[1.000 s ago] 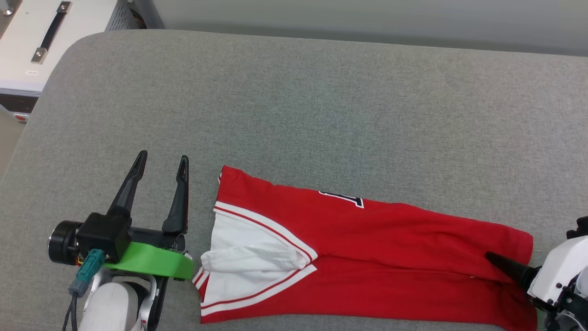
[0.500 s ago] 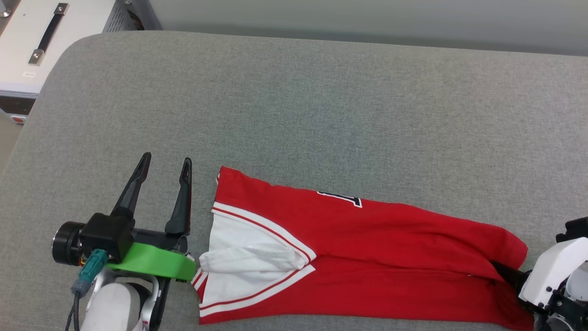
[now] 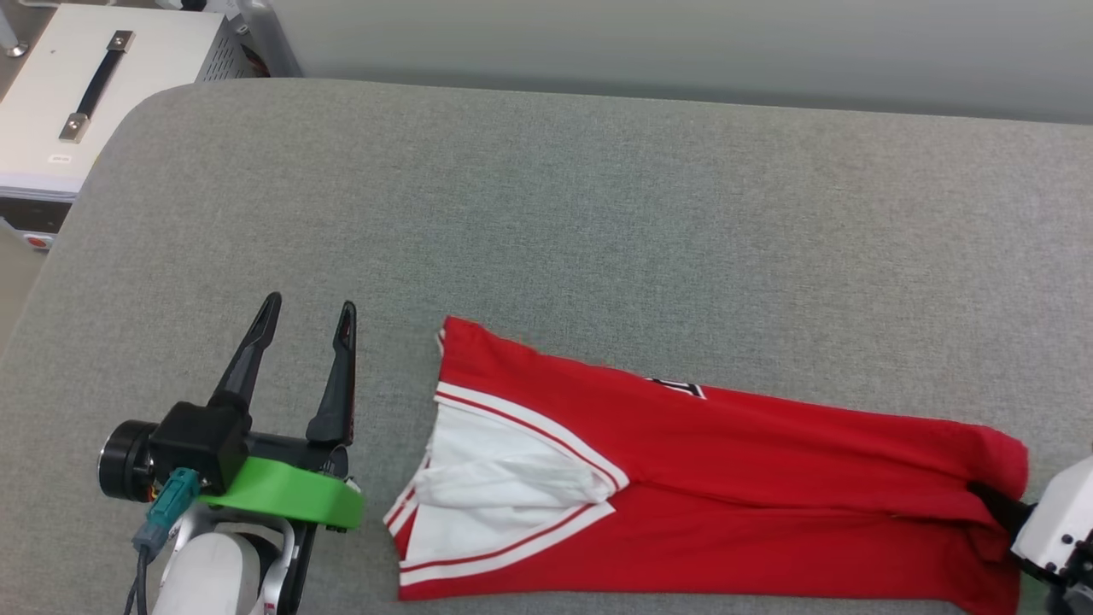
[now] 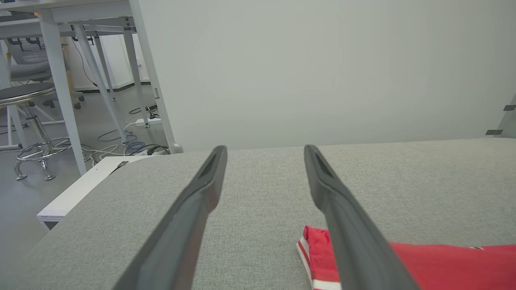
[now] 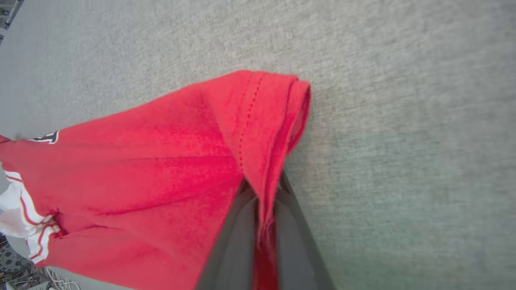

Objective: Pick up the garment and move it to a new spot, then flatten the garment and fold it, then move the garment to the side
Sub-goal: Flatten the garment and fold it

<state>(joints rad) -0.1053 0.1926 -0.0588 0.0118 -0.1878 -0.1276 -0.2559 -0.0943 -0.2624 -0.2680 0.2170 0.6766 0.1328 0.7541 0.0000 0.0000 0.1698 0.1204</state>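
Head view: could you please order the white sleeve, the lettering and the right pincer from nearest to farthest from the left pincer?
1. White sleeve, just right of the left pincer.
2. Lettering, farther right, mid-garment.
3. Right pincer, at the garment's far right end.

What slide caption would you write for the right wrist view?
Right gripper shut on the stitched edge of the red garment, which lies on a grey padded surface.

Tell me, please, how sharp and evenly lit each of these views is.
Head view: soft, even light, with the jersey and left end effector crisp and barely any shadow. Left wrist view: background sharp, fingers softening toward the bottom edge. Right wrist view: softest; the fingers pinching the jersey are blurred, and the mat dims at lower right.
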